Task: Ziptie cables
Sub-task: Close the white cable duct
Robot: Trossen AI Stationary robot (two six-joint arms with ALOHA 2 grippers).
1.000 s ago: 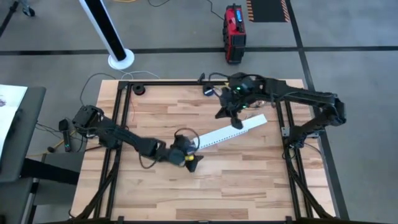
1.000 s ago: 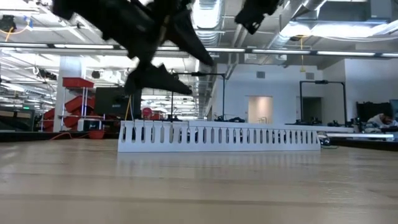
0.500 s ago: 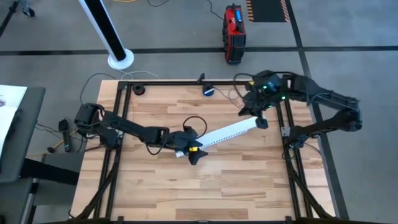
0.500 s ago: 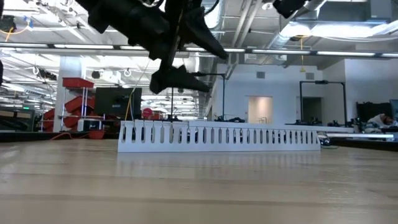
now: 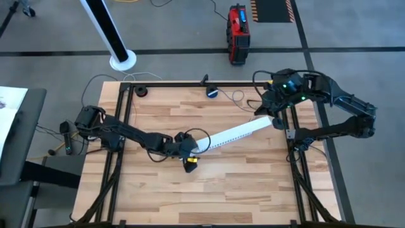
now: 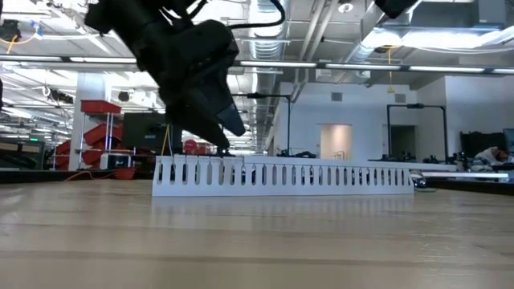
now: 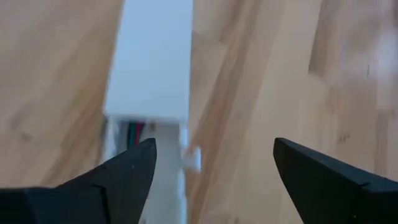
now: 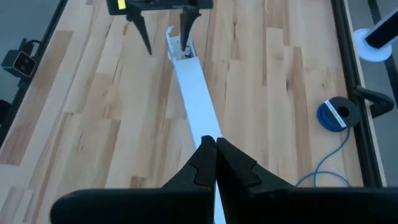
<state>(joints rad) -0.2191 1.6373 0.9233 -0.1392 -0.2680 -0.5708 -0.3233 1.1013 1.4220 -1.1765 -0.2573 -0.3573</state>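
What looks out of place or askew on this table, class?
The white slotted duct lies diagonally across the boards rather than square to them. Coloured wires show at its open end, by the left gripper, whose fingers are open. The right gripper is shut above its other end.

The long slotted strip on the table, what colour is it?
White. The strip shows best in the right wrist view.

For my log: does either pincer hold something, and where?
Left pincer: open, nothing. Right pincer: shut over far end of long white slotted plastic channel; grip unclear.
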